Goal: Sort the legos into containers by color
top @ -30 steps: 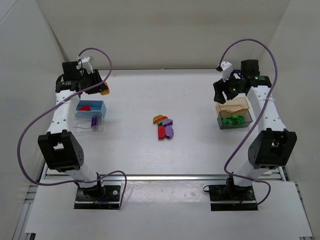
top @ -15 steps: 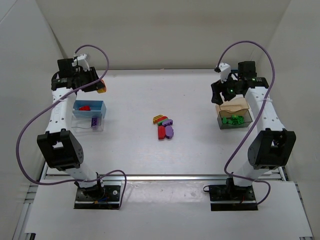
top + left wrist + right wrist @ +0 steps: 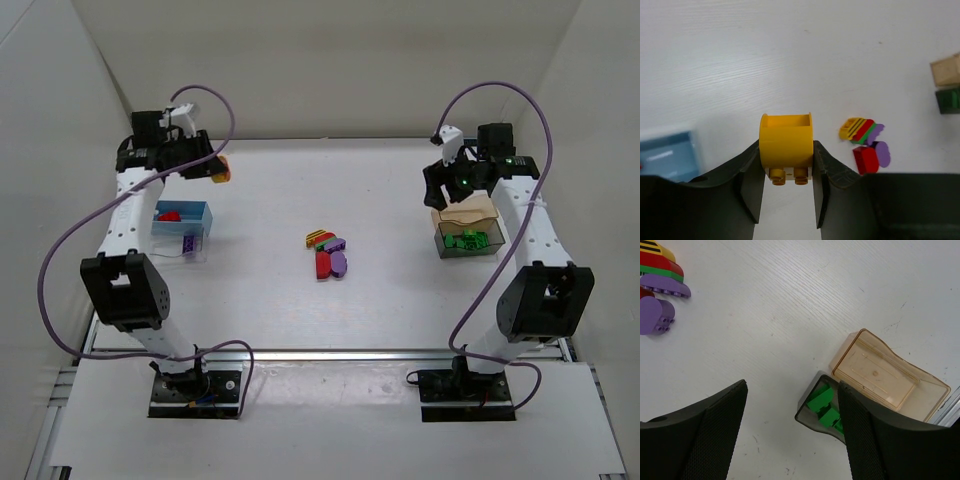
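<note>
L claw [image 3: 210, 168] clamped on yellow block [image 3: 785, 142], up over table [image 3: 400, 310] at far left. Nearer: blue box [image 3: 197, 209] w/ red block [image 3: 170, 215], clear box [image 3: 170, 249] w/ purple block [image 3: 187, 243]. Mid-table: pile [image 3: 328, 252] of red, purple, green, yellow blocks. R claw [image 3: 791, 386] apart, empty, over tan box [image 3: 890, 375] & dark box [image 3: 807, 412] w/ green blocks [image 3: 822, 400].

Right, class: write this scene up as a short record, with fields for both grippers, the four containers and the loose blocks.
left gripper: shut on a yellow block, held in the air
right gripper: open, empty
blue container: red block
clear container: purple block, it seems
tan container: empty
dark container: green blocks
loose blocks: red, purple and striped ones, clustered centrally
</note>
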### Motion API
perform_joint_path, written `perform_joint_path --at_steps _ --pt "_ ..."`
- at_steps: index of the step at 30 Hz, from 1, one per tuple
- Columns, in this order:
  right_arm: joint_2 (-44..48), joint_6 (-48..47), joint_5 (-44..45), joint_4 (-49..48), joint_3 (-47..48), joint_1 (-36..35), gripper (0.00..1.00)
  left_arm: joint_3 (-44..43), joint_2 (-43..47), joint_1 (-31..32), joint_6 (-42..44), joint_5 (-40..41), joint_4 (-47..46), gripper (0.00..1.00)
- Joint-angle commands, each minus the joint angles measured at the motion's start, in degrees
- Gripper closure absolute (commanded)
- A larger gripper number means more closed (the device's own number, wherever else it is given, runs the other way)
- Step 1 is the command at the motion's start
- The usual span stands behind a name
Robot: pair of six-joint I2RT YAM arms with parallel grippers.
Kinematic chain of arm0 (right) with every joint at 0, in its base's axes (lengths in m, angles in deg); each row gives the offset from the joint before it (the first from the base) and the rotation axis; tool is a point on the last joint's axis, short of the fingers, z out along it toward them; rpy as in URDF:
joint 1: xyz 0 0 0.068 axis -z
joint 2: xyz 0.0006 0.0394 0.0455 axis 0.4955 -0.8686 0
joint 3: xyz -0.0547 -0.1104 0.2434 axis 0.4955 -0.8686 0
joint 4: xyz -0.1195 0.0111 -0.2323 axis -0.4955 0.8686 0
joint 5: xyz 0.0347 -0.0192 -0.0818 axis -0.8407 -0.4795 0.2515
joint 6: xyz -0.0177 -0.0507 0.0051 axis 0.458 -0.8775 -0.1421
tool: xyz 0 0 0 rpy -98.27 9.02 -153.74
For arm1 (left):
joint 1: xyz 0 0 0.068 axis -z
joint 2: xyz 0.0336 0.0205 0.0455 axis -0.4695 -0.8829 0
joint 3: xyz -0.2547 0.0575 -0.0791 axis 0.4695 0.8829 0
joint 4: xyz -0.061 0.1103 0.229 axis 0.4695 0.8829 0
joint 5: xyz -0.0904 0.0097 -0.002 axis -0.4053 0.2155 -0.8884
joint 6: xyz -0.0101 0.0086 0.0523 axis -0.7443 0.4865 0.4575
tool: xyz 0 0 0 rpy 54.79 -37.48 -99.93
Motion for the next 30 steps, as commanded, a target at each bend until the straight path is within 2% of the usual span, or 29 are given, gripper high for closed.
perform_joint_path --at_steps 1,2,5,10,11,13,14,16,23,27,30 --pt "3.3 1.7 0.4 -1.1 -0.1 0.6 0.23 -5.3 -2.9 6.7 0.7 -7.7 -0.3 0.9" --pt "3.5 2.3 0.7 -1.1 0.0 1.0 0.23 -6.8 -6.1 10.9 0.8 -8.6 -0.1 0.9" --pt "4.7 4.7 1.5 0.0 1.2 3.5 0.22 -14.5 -13.9 18.2 1.7 -10.8 -0.1 0.9" --pt "7.2 9.3 1.9 2.9 2.5 8.6 0.22 -34.7 -29.3 28.1 0.4 -13.4 -0.2 0.9" --pt "7.7 9.8 1.9 3.2 2.5 10.6 0.22 -38.0 -35.3 29.0 -2.2 -15.1 -0.3 0.9" --pt "9.5 11.1 1.7 3.3 2.4 12.5 0.21 -46.1 -40.9 30.5 -6.0 -18.3 -4.0 0.9" --pt "9.9 11.3 1.6 3.8 2.2 13.6 0.21 -48.2 -43.3 32.2 -9.2 -19.9 -6.0 0.9" --pt "11.2 12.1 1.4 4.2 2.3 16.7 0.2 -52.1 -48.4 34.6 -10.2 -20.0 -11.7 0.9" --pt "12.7 13.8 -0.4 7.0 2.7 23.5 0.2 -54.6 -56.2 39.9 -19.1 -17.3 -33.3 0.9" --pt "12.6 12.5 -1.8 9.1 2.7 23.9 0.2 -56.5 -59.3 42.8 -20.7 -14.2 -42.5 0.9" --pt "12.4 11.1 -4.0 11.1 2.3 23.9 0.2 -57.2 -60.2 44.5 -20.5 -11.9 -45.6 0.9"
